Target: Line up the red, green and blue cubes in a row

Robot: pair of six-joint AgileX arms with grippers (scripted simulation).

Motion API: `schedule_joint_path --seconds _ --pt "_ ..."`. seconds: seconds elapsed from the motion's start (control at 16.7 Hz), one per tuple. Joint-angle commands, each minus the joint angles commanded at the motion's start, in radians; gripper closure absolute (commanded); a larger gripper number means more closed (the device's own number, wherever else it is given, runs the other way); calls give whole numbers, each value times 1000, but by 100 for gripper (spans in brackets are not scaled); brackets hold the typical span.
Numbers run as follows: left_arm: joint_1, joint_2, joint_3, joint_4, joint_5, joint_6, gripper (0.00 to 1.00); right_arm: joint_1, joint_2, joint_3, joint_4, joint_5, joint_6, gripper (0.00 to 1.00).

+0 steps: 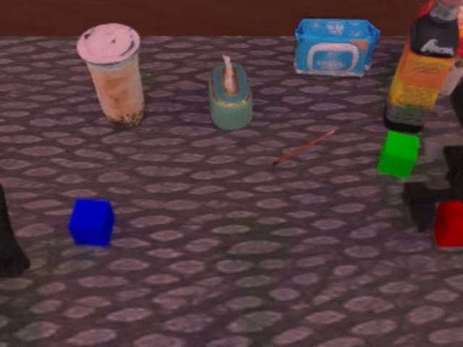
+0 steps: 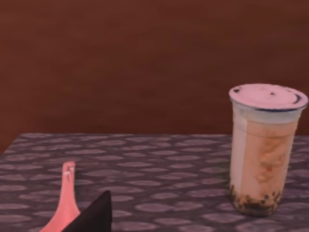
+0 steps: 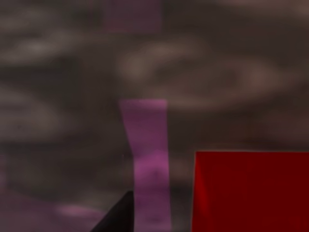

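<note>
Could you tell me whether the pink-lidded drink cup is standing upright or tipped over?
Upright. The clear pink-lidded drink cup stands on its base on the table, lid level on top in the left wrist view.

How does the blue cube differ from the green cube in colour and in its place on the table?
The blue cube is deep blue; the green cube is bright green. The blue cube stands alone in open space at the table's left; the green cube stands at the right, close to a bottle and near the right gripper. Both are plain cubes that look alike in size, resting flat on the table.
</note>
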Motion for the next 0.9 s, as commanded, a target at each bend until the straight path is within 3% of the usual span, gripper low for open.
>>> schedule_joint_path --seconds 0.3,0.9 --pt "0 0 0 0 0 0 0 0 0 0 0 0 0 98" --pt "0 0 0 0 0 0 0 -1 -33 15 -19 2 -1 100"
